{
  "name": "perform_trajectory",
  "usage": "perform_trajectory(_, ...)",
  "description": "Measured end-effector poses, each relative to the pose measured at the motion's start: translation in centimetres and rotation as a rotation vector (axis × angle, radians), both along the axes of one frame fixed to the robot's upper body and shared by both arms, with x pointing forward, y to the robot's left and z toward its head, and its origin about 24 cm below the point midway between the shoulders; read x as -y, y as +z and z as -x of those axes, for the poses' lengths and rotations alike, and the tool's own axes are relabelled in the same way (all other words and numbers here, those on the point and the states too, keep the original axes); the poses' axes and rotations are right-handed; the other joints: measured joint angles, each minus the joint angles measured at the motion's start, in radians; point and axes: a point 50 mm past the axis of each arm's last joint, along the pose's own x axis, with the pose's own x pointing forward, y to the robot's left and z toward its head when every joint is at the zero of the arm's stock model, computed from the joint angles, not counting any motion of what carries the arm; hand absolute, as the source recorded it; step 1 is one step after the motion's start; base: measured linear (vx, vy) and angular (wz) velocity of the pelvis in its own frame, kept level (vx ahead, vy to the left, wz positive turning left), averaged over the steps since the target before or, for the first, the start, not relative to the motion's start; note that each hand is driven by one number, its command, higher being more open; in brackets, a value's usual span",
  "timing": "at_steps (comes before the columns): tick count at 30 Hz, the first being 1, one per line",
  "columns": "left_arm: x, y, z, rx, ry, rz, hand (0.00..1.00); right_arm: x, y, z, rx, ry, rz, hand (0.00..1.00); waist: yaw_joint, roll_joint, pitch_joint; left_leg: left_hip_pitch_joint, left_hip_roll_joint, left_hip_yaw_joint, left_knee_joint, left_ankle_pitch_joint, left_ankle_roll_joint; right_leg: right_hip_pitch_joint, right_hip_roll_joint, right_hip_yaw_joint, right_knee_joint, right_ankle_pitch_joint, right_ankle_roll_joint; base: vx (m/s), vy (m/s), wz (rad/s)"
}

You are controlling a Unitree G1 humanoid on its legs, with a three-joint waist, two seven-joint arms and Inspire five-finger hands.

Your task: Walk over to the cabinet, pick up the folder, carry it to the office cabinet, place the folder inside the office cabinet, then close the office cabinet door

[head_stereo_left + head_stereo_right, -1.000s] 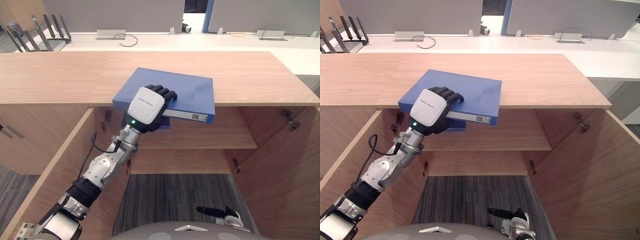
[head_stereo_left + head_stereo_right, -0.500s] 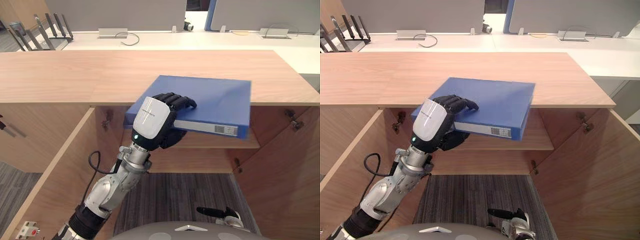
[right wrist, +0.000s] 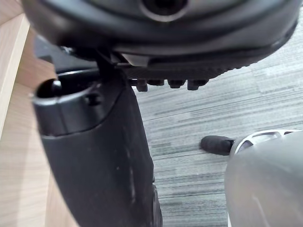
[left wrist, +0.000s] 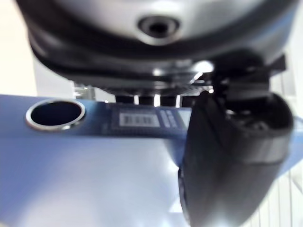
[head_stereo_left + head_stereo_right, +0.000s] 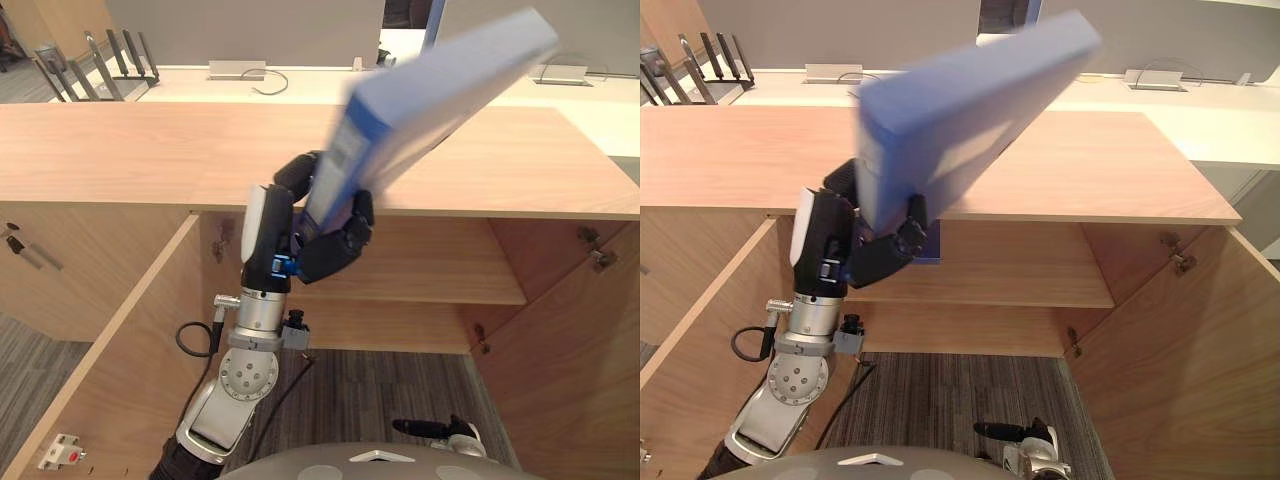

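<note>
The left hand (image 5: 290,240) is closed around the lower end of the blue folder (image 5: 440,90), fingers (image 5: 340,245) curled over one face and the thumb on the other. The folder is in the air, tilted steeply, with its free end pointing toward 1 o'clock from the hand. It is blurred. It crosses in front of the front edge of the wooden cabinet (image 5: 130,150) and rests on nothing but the hand. In the left wrist view the thumb (image 4: 232,156) presses on the folder's flat face, next to the spine with its round metal ring (image 4: 55,113) and a small label (image 4: 137,119).

The cabinet stands open below. One door (image 5: 110,380) swings out at 8 o'clock and the other (image 5: 580,370) at 4 o'clock. A shelf with another blue folder at its left end lies between them, under the top. Grey carpet (image 5: 380,390) covers the floor in front.

The right hand (image 5: 435,430) hangs low at 5 o'clock, over the carpet, fingers straight and holding nothing. A white desk (image 5: 300,85) runs along behind the cabinet at 12 o'clock.
</note>
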Motion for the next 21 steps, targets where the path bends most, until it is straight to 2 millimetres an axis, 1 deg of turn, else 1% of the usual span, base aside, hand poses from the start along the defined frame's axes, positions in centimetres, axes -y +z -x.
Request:
perform_trajectory(2,-0.5,-1.3,0.0,-0.13,-0.044,0.137,0.0,0.0,0.0,0.1,-0.005,-0.001,-0.001,1.0,0.004,-0.002,-0.001,-0.011,0.002,-0.001,0.017,-0.007,0.0,-0.001,0.0,0.001,0.0,0.0,0.0,-0.07,-0.033,0.02)
perform_trajectory(4,-0.7,-2.3,0.1,-0.219,-0.079,0.231,0.0,0.0,-0.1,0.2,-0.009,-0.002,-0.001,1.0,0.006,0.0,-0.003,-0.009,0.002,0.0,0.018,-0.006,0.0,0.001,0.001,0.001,0.0,0.0,0.0,-0.07,-0.028,-0.01)
perform_trajectory(6,-0.8,-3.6,0.0,-0.308,-0.117,0.301,0.0,0.1,0.0,0.3,-0.009,-0.004,0.001,1.0,0.009,0.005,-0.007,-0.008,0.003,0.0,0.018,-0.006,0.0,0.001,0.001,0.001,0.0,0.0,0.0,-0.06,-0.024,-0.01)
perform_trajectory(10,-0.9,-6.8,0.2,-0.517,-0.183,0.483,0.0,0.4,0.0,0.4,-0.02,-0.001,-0.004,1.0,0.008,0.019,-0.017,-0.006,0.003,0.001,0.014,-0.004,0.001,0.001,0.002,0.002,0.0,0.0,0.0,-0.04,-0.019,-0.01)
perform_trajectory(11,-0.8,-8.0,0.3,-0.588,-0.197,0.544,0.0,0.4,0.0,0.4,-0.019,0.001,-0.005,1.0,0.008,0.023,-0.019,-0.006,0.003,0.001,0.012,-0.004,0.001,0.001,0.002,0.002,0.0,0.0,-0.001,-0.03,-0.018,0.0)
perform_trajectory(14,-0.5,-9.7,0.5,-0.692,-0.226,0.634,0.0,0.4,0.0,0.4,-0.021,0.004,-0.006,1.0,0.009,0.025,-0.02,-0.002,0.002,0.002,0.009,-0.004,0.001,0.001,0.003,0.002,0.0,-0.001,-0.003,0.0,0.0,0.0)
perform_trajectory(17,0.4,-11.8,1.1,-0.827,-0.262,0.748,0.0,0.4,0.0,0.2,-0.032,0.037,0.0,1.0,0.01,0.025,-0.02,0.009,0.001,0.006,-0.006,-0.001,0.002,0.003,0.003,0.004,0.0,-0.002,-0.003,-0.02,-0.01,-0.04)
perform_trajectory(21,1.2,-13.6,2.1,-0.953,-0.297,0.801,0.0,0.3,0.0,0.1,-0.035,0.045,-0.001,1.0,0.009,0.024,-0.02,0.009,-0.001,0.006,-0.01,0.0,0.002,0.001,0.002,0.002,0.0,-0.002,-0.003,0.0,0.0,0.0)
